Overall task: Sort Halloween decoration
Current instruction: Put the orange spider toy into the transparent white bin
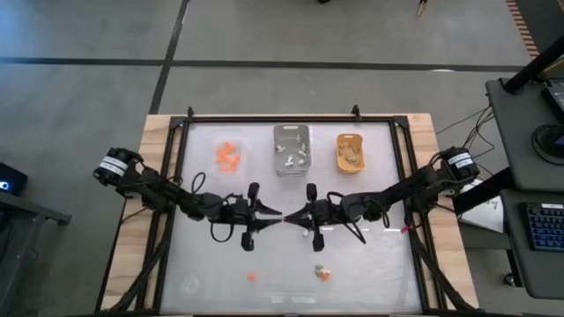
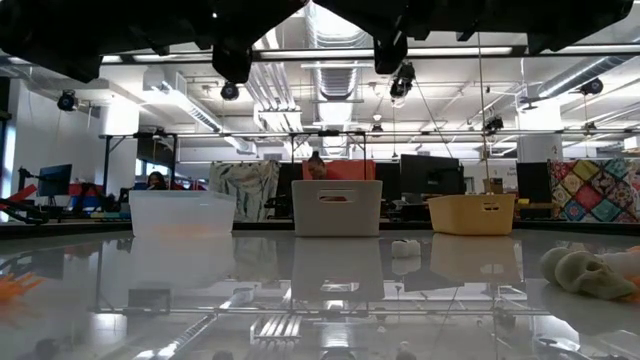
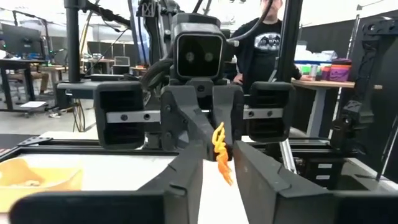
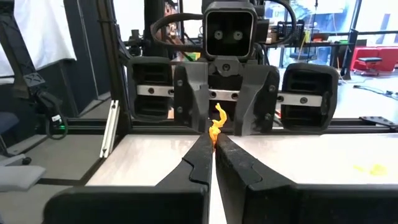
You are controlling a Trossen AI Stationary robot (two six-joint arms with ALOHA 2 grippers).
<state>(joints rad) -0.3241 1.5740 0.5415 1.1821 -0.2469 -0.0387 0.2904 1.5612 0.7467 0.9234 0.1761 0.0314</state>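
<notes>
From above, your left gripper (image 1: 275,217) and right gripper (image 1: 291,217) meet tip-to-tip mid-table; the wrist views show right pinching one orange trinket (image 3: 219,151) aloft and left still closing around it, so confirm left's hold before right's shut fingers release.

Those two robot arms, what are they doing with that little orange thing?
The two arms meet nose to nose over the middle of the table. The right gripper is shut on a small orange trinket, and the left gripper is around it too, like a hand-off. Behind them are a clear tray with orange pieces, a grey tray and an orange-yellow tray. A few trinkets remain loose on the table.
</notes>
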